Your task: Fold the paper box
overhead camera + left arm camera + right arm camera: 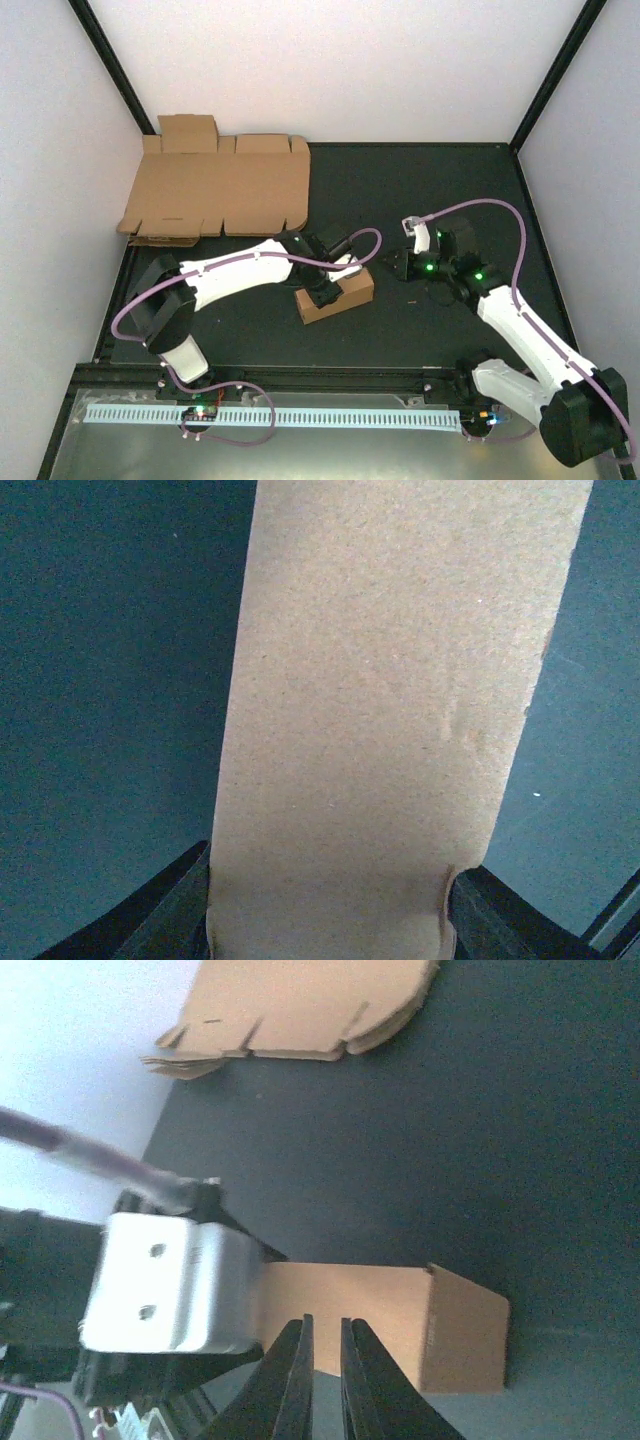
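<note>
While the left gripper is clamping the paper box across its width, one finger pressing on each long side, the box is lying near the middle of the black table, looking to me already closed into a small rectangular block. The right gripper is waiting just beside the box's right end, its fingers drawn almost together, only a slit showing and nothing in it; whether it is touching the cardboard I cannot tell. I am guessing the end face is not being pressed home yet. For that, the right tips should be pushing squarely along the box's length while the left is bracing firmly, not crushing the thin walls. The flat cardboard sheets are lying well apart in the far left corner.
</note>
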Available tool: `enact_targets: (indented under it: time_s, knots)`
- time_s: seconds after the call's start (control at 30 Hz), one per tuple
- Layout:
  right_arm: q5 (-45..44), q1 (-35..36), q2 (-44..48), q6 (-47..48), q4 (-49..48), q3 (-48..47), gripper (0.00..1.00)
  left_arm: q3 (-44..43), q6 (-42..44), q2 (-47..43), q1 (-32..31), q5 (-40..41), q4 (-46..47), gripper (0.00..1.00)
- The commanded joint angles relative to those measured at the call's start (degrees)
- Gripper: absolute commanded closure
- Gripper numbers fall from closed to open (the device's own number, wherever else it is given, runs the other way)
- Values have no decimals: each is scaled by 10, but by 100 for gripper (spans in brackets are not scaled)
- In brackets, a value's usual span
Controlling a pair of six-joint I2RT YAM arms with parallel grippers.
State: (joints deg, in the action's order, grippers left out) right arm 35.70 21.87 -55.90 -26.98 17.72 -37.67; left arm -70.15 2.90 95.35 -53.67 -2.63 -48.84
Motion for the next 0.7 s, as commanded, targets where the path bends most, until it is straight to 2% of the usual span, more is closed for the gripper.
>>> enact_targets:
  time_s: [0.0, 0.07, 0.1, 0.23, 0.27, 0.43, 0.53, 0.67]
  knots:
    - [-62, 0, -34, -17, 81, -46, 84, -12, 7, -43, -15, 43, -7, 53]
    - [-72, -1, -55, -25, 126, -82, 80, 3, 7, -73, -27, 77, 14, 54]
    - [-71, -1, -60, -27, 143, -99, 71, 13, 8, -87, -31, 95, 28, 54]
    - [-75, -6, -44, -66, 181, -135, 10, 62, 9, -156, -71, 196, 112, 48]
    - [-79, -9, -38, -81, 190, -140, 1, 78, 16, -175, -87, 229, 142, 47]
    - [-119, -33, -14, -183, 260, -177, 0, 171, 106, -251, -166, 390, 294, 47]
    - [-121, -35, 17, -258, 255, -170, 1, 198, 139, -263, -187, 465, 351, 48]
    - [9, -35, 32, -356, 184, -119, 1, 226, 193, -260, -206, 547, 438, 48]
